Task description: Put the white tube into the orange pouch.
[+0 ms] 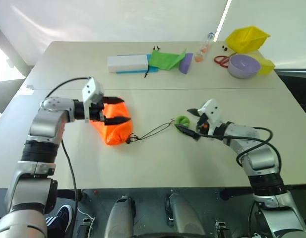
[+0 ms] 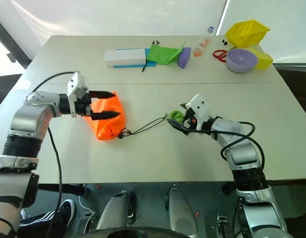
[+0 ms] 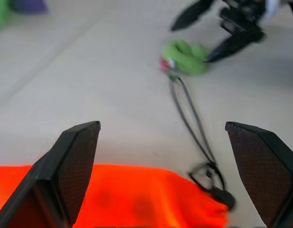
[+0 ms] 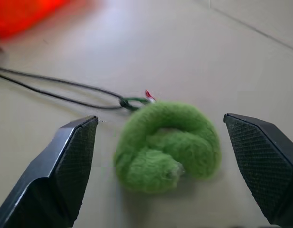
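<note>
On the pale table (image 1: pixel 157 163), seen from the head camera, the orange pouch (image 1: pixel 114 130) lies closed toward the left, its dark cord (image 1: pixel 153 131) trailing right to the green ring (image 1: pixel 182 120). The left gripper (image 1: pixel 114 109) hangs just over the pouch's far end, jaws spread and holding nothing. The right gripper (image 1: pixel 192 122) sits beside the green ring, jaws likewise spread and empty. Along the far edge lie a long white box (image 1: pixel 127 63), a green pouch (image 1: pixel 166 59), a clear bottle (image 1: pixel 205 48), a lilac bowl (image 1: pixel 243 65) and a yellow bin (image 1: pixel 248 38).

From the left wrist, the open fingers (image 3: pixel 72 164) frame the orange fabric below them, with the cord's toggle at its mouth and the ring farther off.

From the right wrist, the parted fingers (image 4: pixel 65 164) flank the fuzzy ring without touching it.

I cannot find the white tube on the table. Judging by the shut, plump pouch and both empty grippers, it is probably already inside, so the task looks essentially done, with only withdrawal left.
</note>
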